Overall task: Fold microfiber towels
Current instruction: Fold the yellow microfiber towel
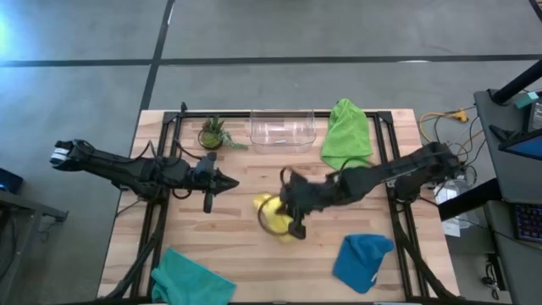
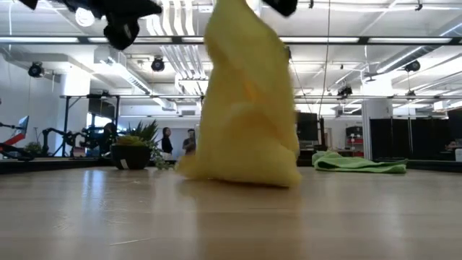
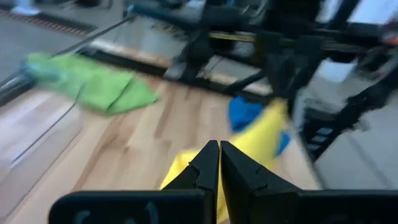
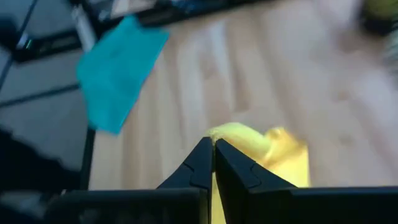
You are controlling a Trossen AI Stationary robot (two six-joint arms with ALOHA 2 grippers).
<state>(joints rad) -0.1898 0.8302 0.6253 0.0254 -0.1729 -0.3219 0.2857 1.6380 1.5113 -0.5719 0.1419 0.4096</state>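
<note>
My right claw [image 1: 292,213] sits over the middle of the pale wooden worktop [image 1: 237,246], its two dark fingers pressed together on the soft yellow microfiber towel [image 1: 275,216]. The cloth hangs below my fingertips; in the low view it stands as a tall drooping cone [image 2: 245,108] with its bottom edge bunched on the wood. In my right wrist view the yellow fabric [image 4: 273,155] shows directly past the closed tips.

My left claw [image 1: 227,181] hovers to the left of the yellow towel, fingers together and holding nothing. From its wrist view the towel [image 3: 261,140] lies just ahead of the tips, hanging from the other arm.

The lime green microfiber towel [image 1: 347,134] lies flat near the far right edge, beside the clear plastic bin [image 1: 282,131]. The blue microfiber towel [image 1: 362,261] rests at the near right, well apart from my right claw. The teal microfiber towel [image 1: 190,278] lies flat at the near left corner. A small potted green plant [image 1: 212,134] stands at the far edge, left of the bin.
</note>
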